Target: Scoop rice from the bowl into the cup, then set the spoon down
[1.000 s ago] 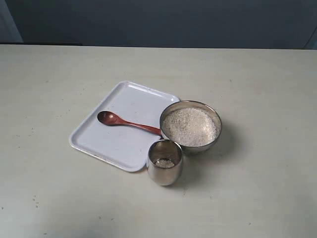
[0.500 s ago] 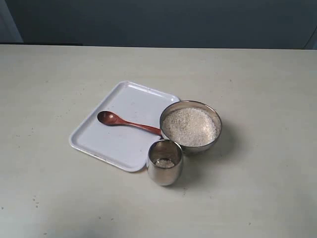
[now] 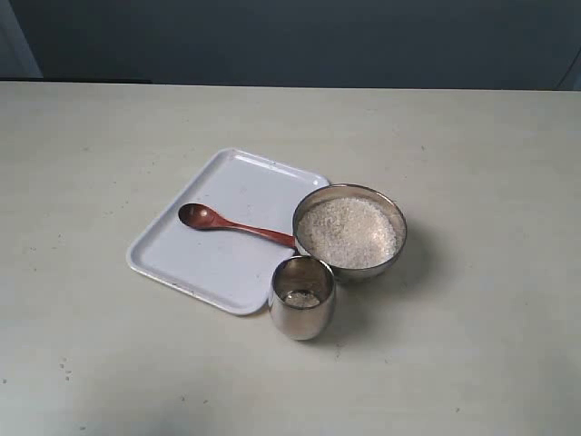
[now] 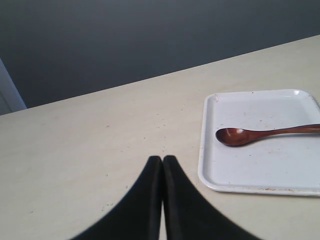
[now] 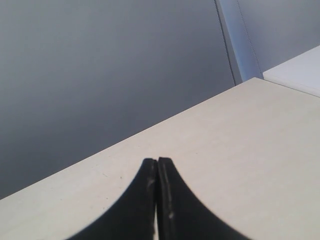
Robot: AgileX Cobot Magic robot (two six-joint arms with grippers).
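spoon [image 3: 234,223] | on left-arm side of bowl [image 3: 363,271], handle end toward bowl, scoop end away | left gripper [image 4: 162,159] jaws together, empty, judged nearer | right gripper [image 5: 157,161] jaws together, empty

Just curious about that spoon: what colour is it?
Reddish-brown, like polished wood; the spoon shows best in the left wrist view.

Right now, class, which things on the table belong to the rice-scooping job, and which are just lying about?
Belongs to the job: white uncooked rice grains; wide shiny steel bowl; small rounded steel cup; reddish-brown wooden spoon.
Just lying about: white rectangular tray, with the spoon resting on it.
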